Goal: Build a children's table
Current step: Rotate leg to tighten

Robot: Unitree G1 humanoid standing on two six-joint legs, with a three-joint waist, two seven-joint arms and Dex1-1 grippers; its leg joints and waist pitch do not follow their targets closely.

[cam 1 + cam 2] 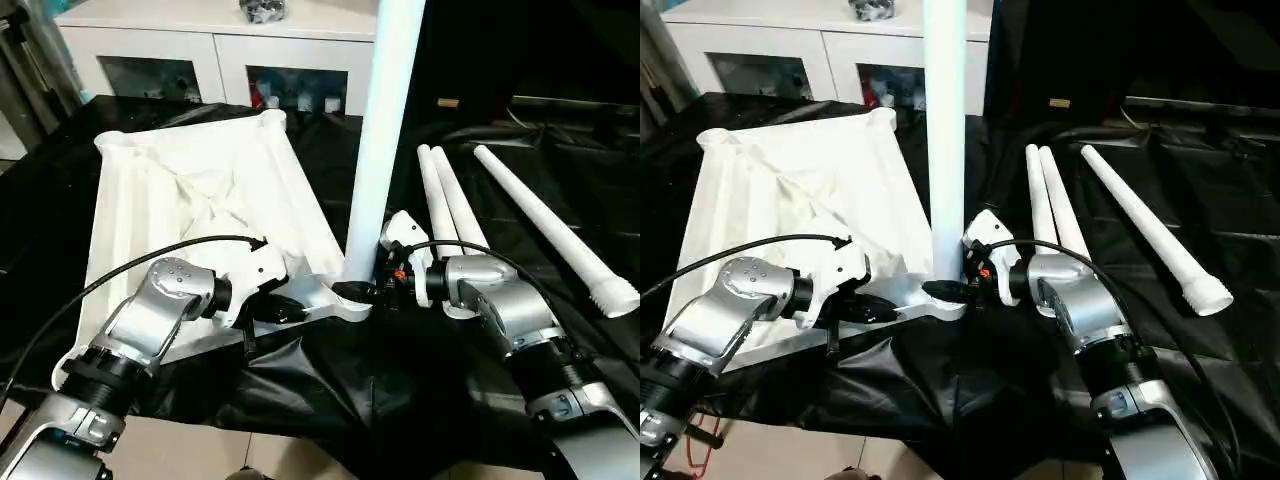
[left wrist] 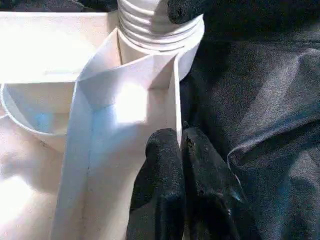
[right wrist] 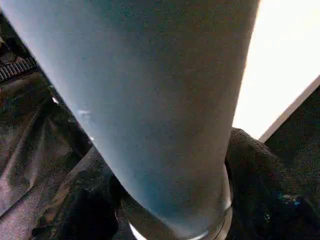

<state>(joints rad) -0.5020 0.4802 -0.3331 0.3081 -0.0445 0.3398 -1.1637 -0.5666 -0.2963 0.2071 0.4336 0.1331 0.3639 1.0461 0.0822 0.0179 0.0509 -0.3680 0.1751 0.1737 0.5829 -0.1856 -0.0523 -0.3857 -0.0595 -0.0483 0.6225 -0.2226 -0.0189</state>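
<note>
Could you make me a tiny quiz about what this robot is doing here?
1. How many legs lie loose on the black cloth?
2. True or false: the left hand pinches a rib of the tabletop.
3. Where does the upright leg stand: A) in a corner socket, B) on the floor?

Key: 1) three; 2) true; 3) A.

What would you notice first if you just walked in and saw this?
First, the tall white leg standing straight up in the near corner socket of the upside-down tabletop, with the right gripper at its base. The left gripper pinches the tabletop's rim beside it. Three spare legs lie on the black cloth to the right.
</note>
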